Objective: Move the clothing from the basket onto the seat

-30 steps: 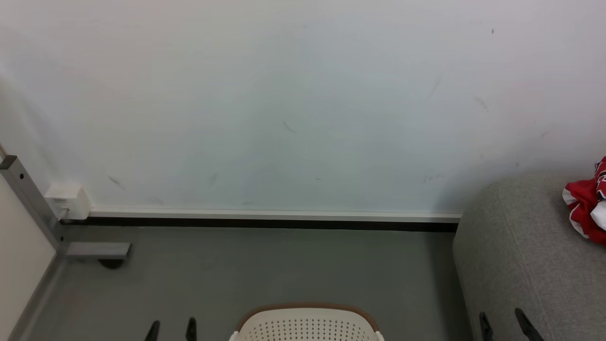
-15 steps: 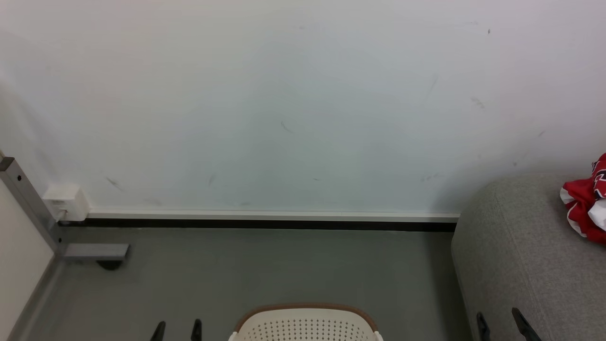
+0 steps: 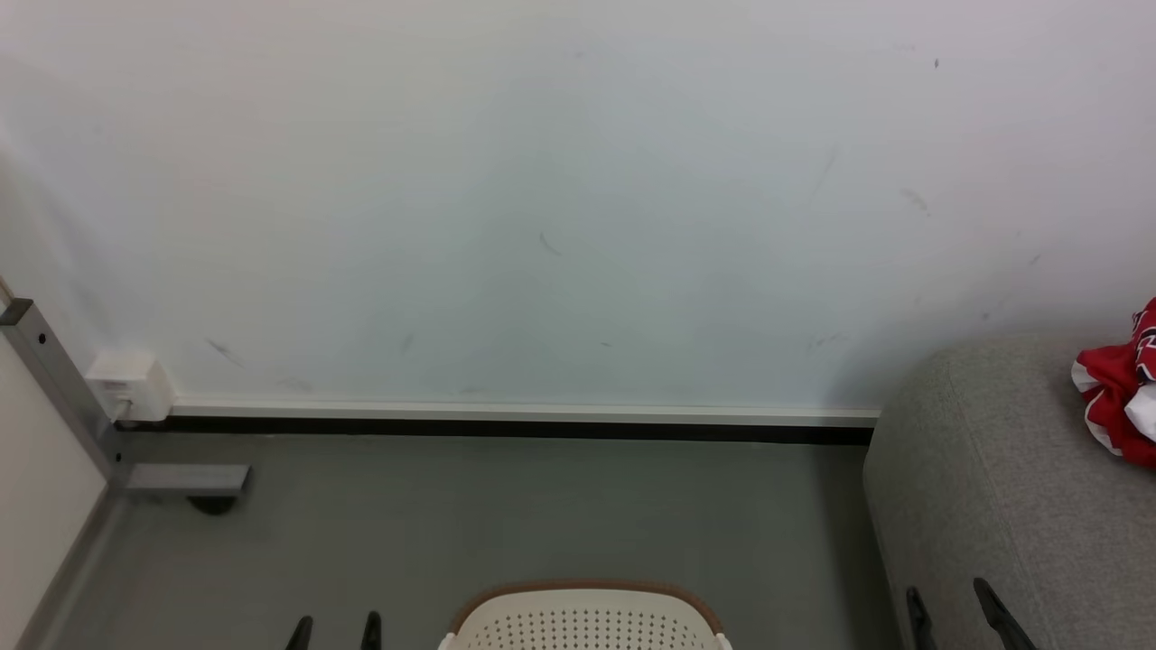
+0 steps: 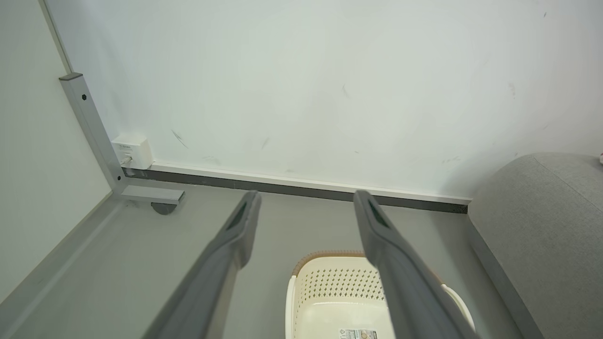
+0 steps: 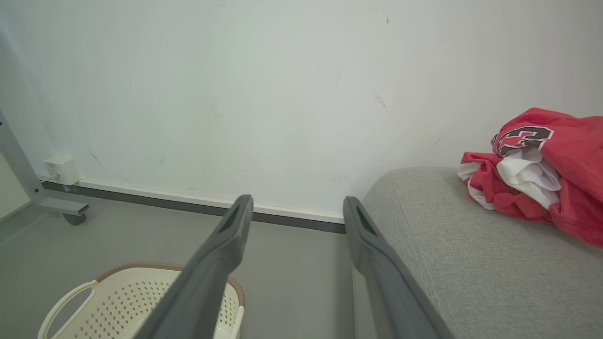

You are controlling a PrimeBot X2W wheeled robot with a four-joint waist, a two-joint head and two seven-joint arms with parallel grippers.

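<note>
The left gripper (image 4: pixel 306 197) has its two dark fingers spread wide, pinching nothing. The right gripper (image 5: pixel 297 202) stands the same way, fingers apart and holding nothing. In the head view the left pair shows at 7 o'clock and the right pair at 5 o'clock.

Between them, at 6 o'clock, one cream basket (image 3: pixel 587 623) with a brown rim sits on the smooth grey floor (image 3: pixel 542 515). In the left wrist view its pale inside bottom shows a small label.

At 4 o'clock in the head view rises one grey woven seat (image 3: pixel 993 487) with a rounded edge; the right gripper's fingers overlap its near corner. A strip of floor lies between basket and seat. One heap of red clothing (image 5: pixel 565 141), with white trim and a dark marking, lies crumpled on top of the seat at 3 o'clock, well apart from the basket.

Behind everything stands a pale, lightly scuffed wall (image 3: pixel 578 181) with a white skirting (image 3: pixel 524 412) above a dark band. At 8 o'clock there is one white box (image 3: pixel 131 384) low on the wall and one grey metal frame (image 3: pixel 54 379) whose foot rests on one caster (image 3: pixel 212 504).
</note>
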